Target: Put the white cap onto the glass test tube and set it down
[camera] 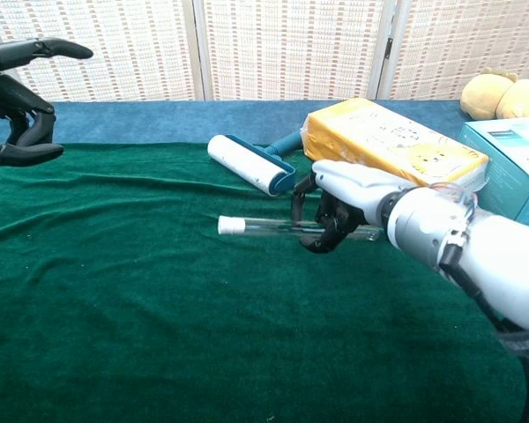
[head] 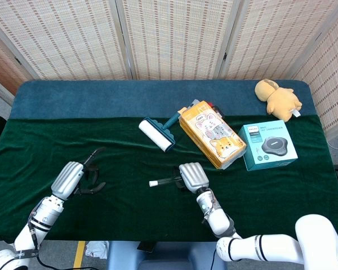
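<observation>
Glass test tube (camera: 286, 227) w/ white cap (camera: 230, 226) already on lies level just above the green counter (camera: 159, 335), gripped by my right robot hand (camera: 331, 211); left robot hand (camera: 18, 106) is wide & empty, so only the set-down's left, I'd judge.

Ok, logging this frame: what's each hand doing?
Left hand: open, holding nothing.
Right hand: holding the capped glass test tube.
</observation>
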Motion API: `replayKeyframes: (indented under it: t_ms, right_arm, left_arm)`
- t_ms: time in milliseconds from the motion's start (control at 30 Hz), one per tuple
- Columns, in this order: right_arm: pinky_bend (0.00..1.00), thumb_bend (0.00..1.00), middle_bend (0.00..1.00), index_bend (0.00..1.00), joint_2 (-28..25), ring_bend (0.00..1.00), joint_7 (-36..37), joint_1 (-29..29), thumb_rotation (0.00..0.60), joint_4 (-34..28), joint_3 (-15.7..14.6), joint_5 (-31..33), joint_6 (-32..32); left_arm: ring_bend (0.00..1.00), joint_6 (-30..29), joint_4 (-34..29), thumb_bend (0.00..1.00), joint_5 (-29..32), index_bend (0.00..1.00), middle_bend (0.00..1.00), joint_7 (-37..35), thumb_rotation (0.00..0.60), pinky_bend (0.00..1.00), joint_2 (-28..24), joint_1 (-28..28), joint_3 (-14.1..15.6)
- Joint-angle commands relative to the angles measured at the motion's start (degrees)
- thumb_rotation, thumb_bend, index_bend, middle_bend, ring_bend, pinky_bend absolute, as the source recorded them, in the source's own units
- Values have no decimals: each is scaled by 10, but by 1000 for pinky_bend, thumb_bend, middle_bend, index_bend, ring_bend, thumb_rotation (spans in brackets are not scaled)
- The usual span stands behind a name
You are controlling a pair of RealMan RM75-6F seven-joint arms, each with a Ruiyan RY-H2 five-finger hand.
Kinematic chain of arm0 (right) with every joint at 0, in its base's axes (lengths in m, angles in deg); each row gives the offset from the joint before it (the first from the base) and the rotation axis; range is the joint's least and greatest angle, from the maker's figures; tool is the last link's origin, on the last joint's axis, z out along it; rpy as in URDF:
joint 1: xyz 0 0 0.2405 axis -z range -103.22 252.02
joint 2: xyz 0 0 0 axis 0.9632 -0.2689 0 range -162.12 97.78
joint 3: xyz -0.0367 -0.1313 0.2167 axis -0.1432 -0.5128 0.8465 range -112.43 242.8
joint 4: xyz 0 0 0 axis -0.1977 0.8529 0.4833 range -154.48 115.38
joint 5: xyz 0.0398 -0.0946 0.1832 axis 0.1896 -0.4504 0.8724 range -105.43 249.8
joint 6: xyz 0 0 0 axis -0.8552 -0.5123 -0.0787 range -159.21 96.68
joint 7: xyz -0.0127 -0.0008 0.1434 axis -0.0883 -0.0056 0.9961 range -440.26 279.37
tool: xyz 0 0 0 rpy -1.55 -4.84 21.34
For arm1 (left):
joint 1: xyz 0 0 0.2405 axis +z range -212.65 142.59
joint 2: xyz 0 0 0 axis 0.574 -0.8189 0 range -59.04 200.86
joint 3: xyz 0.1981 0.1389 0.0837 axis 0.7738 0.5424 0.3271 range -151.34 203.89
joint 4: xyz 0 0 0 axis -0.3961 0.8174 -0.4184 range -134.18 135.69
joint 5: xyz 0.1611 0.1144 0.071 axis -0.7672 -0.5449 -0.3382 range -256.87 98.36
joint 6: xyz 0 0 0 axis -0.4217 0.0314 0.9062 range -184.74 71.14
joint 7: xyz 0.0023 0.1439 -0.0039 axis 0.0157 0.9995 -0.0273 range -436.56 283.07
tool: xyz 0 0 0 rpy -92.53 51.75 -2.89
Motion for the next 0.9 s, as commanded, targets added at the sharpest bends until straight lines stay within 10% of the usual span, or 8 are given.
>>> replayKeyframes:
  t_ms: [33,433,900]
  right_arm:
    - [1000,820,993,840,15,1000,-8,2,600,19,-8,-5,-5]
    - [1000,749,993,441,30,1000,-34,11,600,39,-16,-19,-11]
    - [1000,745,993,294,-4,1000,-65,25,600,-18,-12,-32,-31]
  left_arm:
    - [534,0,3,355,0,63,750,-2,600,666,1,2,2]
    - [534,3,12,355,0,68,750,-10,600,666,4,7,6]
    - [531,3,11,355,7,80,746,-16,600,666,0,17,8]
